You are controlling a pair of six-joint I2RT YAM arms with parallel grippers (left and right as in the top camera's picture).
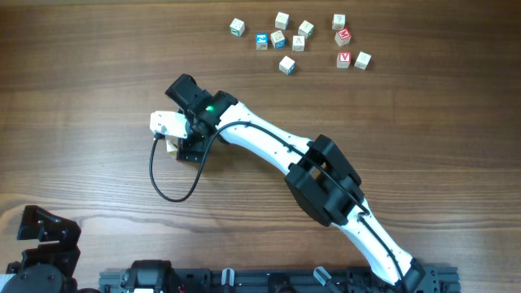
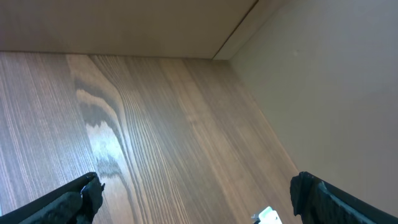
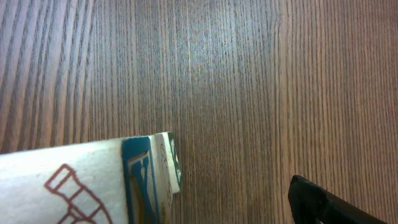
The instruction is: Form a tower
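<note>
Tower (image 3: 74,180) shows cropped, mostly hidden under right end effector (image 1: 183,145) overhead.

Right arm (image 1: 326,175): I reach from the near right edge diagonally up and to the left, elbow bent at mid-span, wrist (image 1: 203,110) turned downward. My right gripper (image 1: 181,145) points down with jaws spread; the wrist view shows only one black finger (image 3: 323,202), at lower right. Left arm (image 1: 45,244): folded at the near left corner. My left gripper (image 2: 196,198) is tilted shallowly forward, jaws fully apart, with a black fingertip (image 2: 84,196) near each bottom corner.
</note>
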